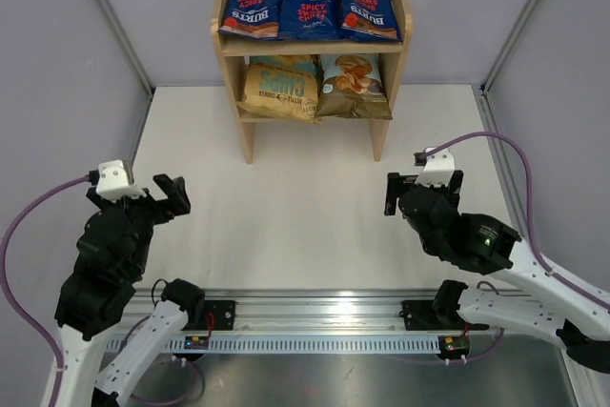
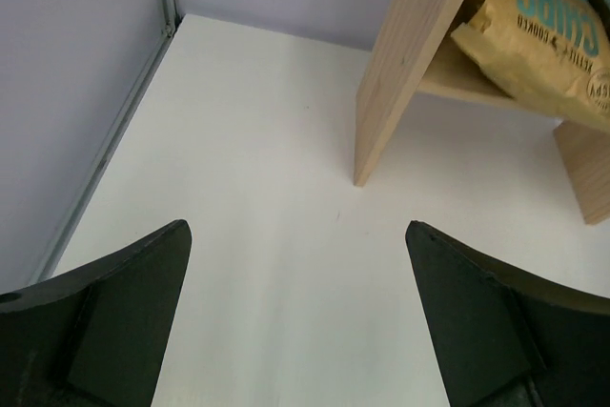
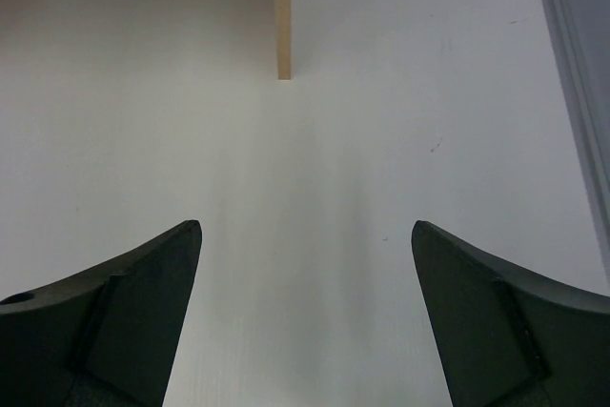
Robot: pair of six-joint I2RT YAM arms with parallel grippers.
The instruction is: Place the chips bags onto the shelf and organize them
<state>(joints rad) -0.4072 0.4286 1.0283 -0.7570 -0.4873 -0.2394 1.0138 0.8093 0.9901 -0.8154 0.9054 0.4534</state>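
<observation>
The wooden shelf (image 1: 391, 73) stands at the table's far middle. Three dark-blue Burts bags lie on its top tier: left (image 1: 251, 11), middle (image 1: 311, 11), right (image 1: 366, 10). On the lower tier sit the tan-and-teal bag (image 1: 279, 88) and the light-blue-and-brown cassava bag (image 1: 353, 86). My left gripper (image 1: 172, 196) is open and empty at the near left. My right gripper (image 1: 394, 193) is open and empty at the near right. The left wrist view shows the shelf's side panel (image 2: 405, 64) and the tan bag (image 2: 538, 30). The right wrist view shows only a shelf leg (image 3: 282, 11).
Grey walls with metal corner posts (image 1: 114, 21) enclose the white table (image 1: 286, 226). A metal rail (image 1: 315, 316) runs along the near edge between the arm bases.
</observation>
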